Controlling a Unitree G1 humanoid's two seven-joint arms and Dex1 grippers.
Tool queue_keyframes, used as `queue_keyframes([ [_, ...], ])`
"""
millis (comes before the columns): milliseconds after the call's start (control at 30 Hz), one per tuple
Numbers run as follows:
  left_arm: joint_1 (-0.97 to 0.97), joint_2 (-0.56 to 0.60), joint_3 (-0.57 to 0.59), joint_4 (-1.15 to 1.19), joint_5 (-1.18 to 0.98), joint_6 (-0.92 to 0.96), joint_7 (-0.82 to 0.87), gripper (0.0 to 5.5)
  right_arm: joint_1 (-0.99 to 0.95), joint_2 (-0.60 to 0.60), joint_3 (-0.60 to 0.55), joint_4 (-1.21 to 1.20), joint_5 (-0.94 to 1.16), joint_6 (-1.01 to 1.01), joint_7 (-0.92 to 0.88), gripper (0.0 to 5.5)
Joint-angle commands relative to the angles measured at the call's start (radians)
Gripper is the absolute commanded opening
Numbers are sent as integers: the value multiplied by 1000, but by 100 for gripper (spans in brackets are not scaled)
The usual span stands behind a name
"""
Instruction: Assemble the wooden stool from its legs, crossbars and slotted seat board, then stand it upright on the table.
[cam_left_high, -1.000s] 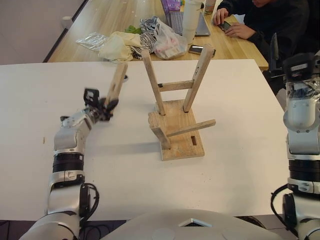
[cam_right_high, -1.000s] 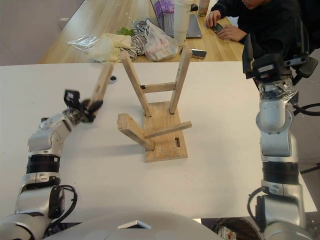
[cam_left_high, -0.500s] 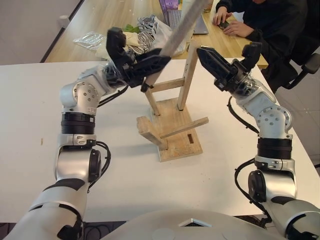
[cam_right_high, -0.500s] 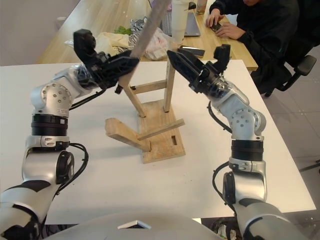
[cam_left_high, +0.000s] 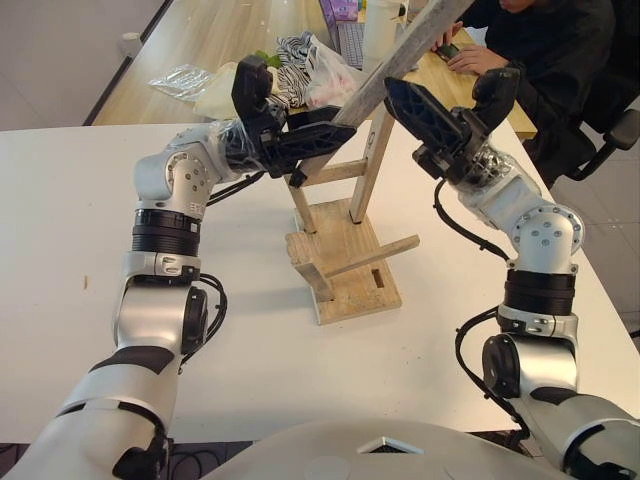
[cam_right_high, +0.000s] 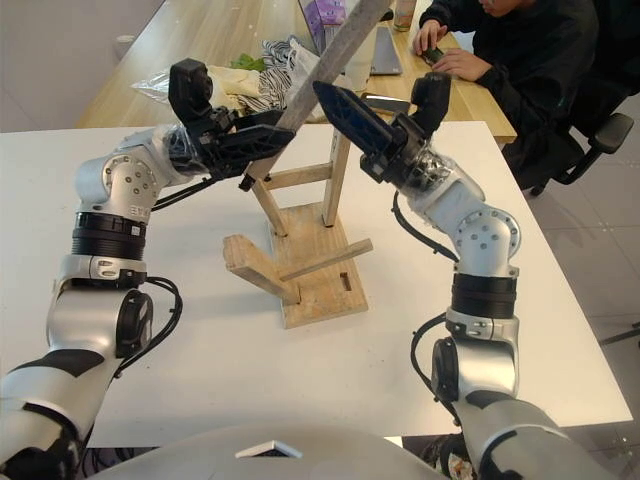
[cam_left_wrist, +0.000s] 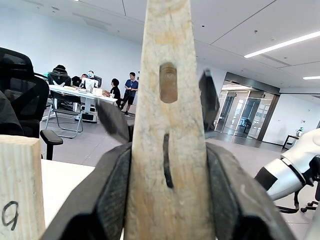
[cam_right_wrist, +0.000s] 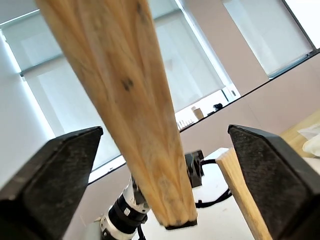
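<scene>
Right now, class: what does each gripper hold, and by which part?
Left gripper clamps the loose stool leg near its lower end; right gripper is open, holding nothing.

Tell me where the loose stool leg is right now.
Head views: the loose leg is clamped in the left end effector, slanting up over the half-built stool mid-table, with the open right end effector straddling it higher up.

Left gripper (cam_left_high: 335, 132) swung the leg (cam_left_high: 405, 52) up (over the stool (cam_left_high: 352, 262)); right gripper (cam_left_high: 408, 92) now straddles it.
</scene>
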Motion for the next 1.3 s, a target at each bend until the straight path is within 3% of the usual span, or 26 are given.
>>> queue_keyframes([
  [33,-31,0,-15,7,15,7,-21,199,-30,31,-12,9,16,-2,8,376],
  [333,-57,-2,-3,37,13,57,4,199,-40,42,-21,27,-1,-12,24,233],
  [367,-62,2,-1,46,15,70,11,235,-41,43,-19,28,-10,-20,25,218],
  [567,47,116,46,-41,-24,169,-14,305,8,41,-60,12,-21,-66,-10,204],
  [667,140,195,78,-129,-25,185,7,353,63,0,-77,3,-46,-79,6,204],
  [733,246,257,102,-219,-4,165,32,357,128,-53,-57,16,-117,-108,73,204],
  [833,435,329,95,-341,78,77,80,357,209,-109,-25,61,-234,-177,163,203],
  [933,614,366,-2,-376,271,-205,100,357,263,-144,0,142,-334,-247,240,202],
  [1033,689,331,-62,-392,365,-451,91,357,303,-179,1,175,-374,-255,298,202],
  [1300,757,280,-162,-526,357,-534,98,357,367,-276,47,124,-452,-262,410,201],
])
